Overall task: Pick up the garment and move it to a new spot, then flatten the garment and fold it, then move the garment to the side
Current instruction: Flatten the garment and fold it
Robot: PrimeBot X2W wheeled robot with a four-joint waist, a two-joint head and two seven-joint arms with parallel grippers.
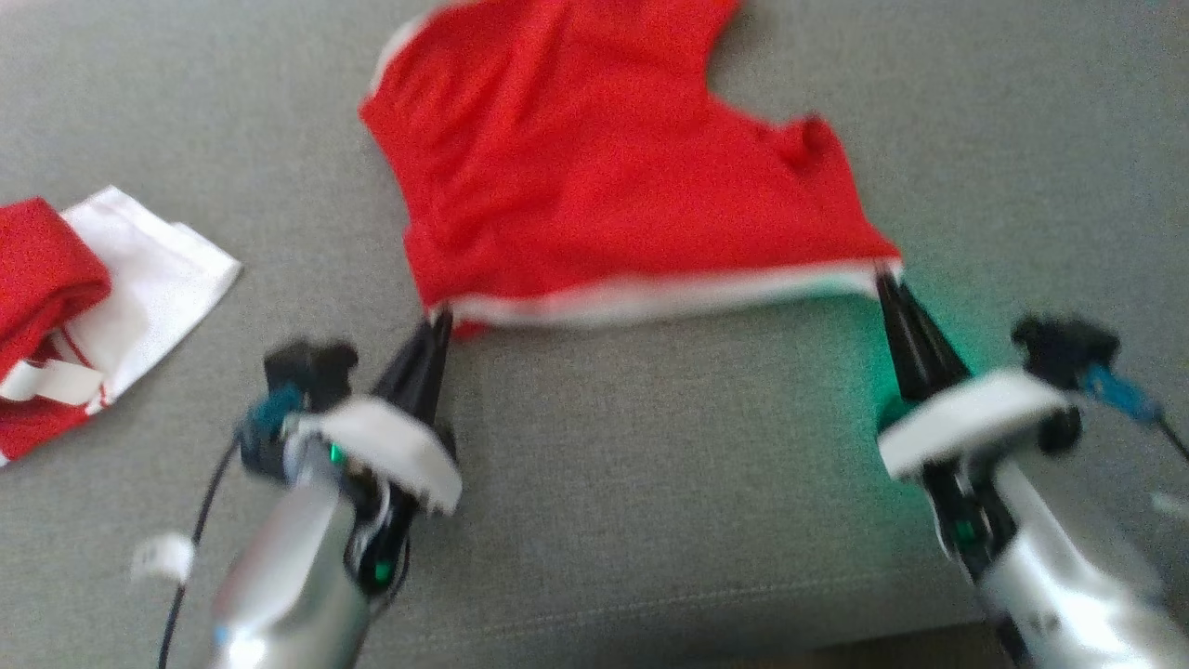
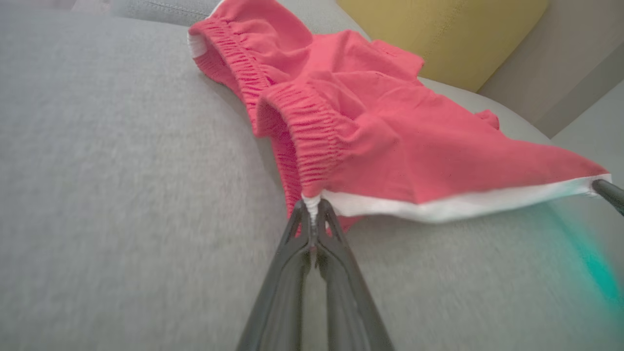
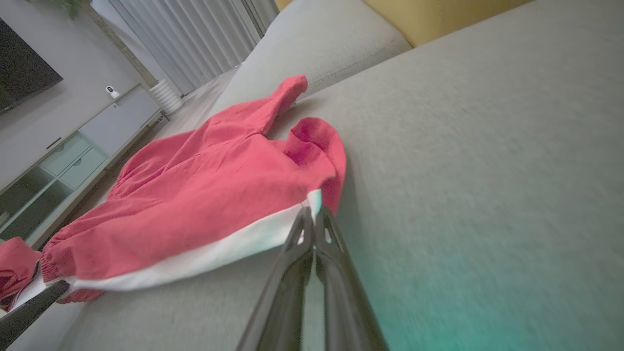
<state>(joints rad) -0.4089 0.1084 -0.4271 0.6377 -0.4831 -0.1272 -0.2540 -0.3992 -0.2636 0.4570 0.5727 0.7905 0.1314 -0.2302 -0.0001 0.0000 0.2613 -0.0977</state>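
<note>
Red garment (image 1: pixel 594 167) pinched at both hem corners and held taut.
One corner of the white hem (image 1: pixel 650 299) is clamped by the left gripper (image 1: pixel 437 321), the other by the right gripper (image 1: pixel 882 274); the cloth is spread just beyond both on the grey sofa cushion (image 1: pixel 650 483). Even tension should be kept, so the rumpled far part is smoothed. Farther off, a yellow cushion (image 2: pixel 438 34) and curtains (image 3: pixel 195 39) are seen.

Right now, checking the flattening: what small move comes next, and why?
Probably draw both grippers back toward the robot: the left gripper and right gripper each pinch a corner of the garment at its white hem, and the far cloth lies wrinkled.
</note>
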